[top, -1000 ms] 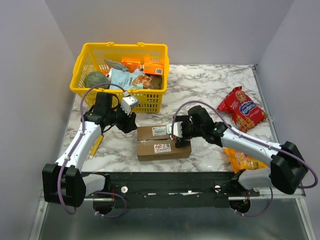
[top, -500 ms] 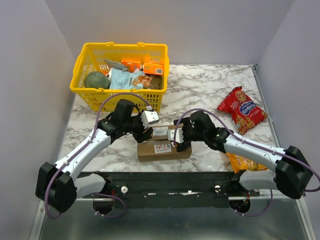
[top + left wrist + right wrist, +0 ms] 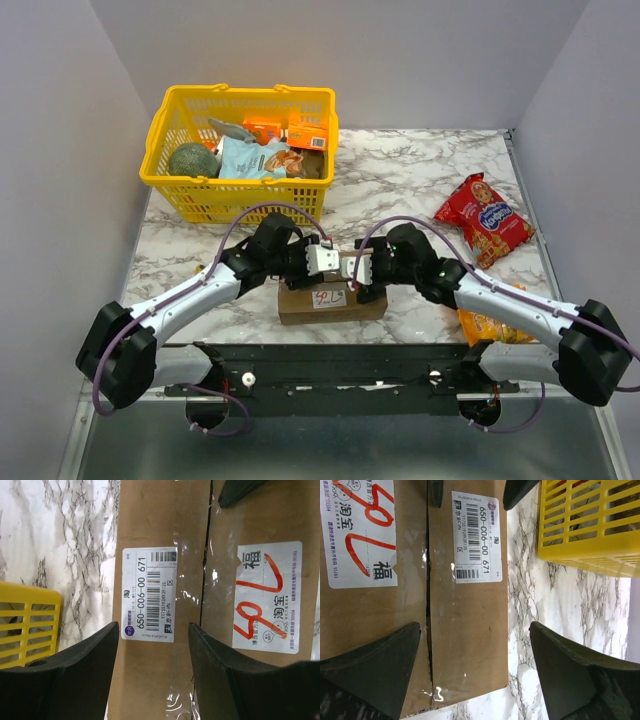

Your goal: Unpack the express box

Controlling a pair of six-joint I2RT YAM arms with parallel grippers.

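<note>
Here, the left tool (image 3: pixel 322 258) and the right tool (image 3: pixel 352 270) hang over the box (image 3: pixel 330 305) on the marble worktop (image 3: pixel 420 170).
A yellow basket (image 3: pixel 200 200) of groceries stands at the far left, and the box lies flat just in front of it at the near middle, its flaps closed under clear tape. A red snack bag (image 3: pixel 483 217) lies well apart at the right. Both tools have their jaws spread apart, holding nothing. The left one straddles the white barcode label (image 3: pixel 150 595), beside the sticker (image 3: pixel 267 597) with red scribble. Whether any fingertip touches the cardboard is hard to tell.
</note>
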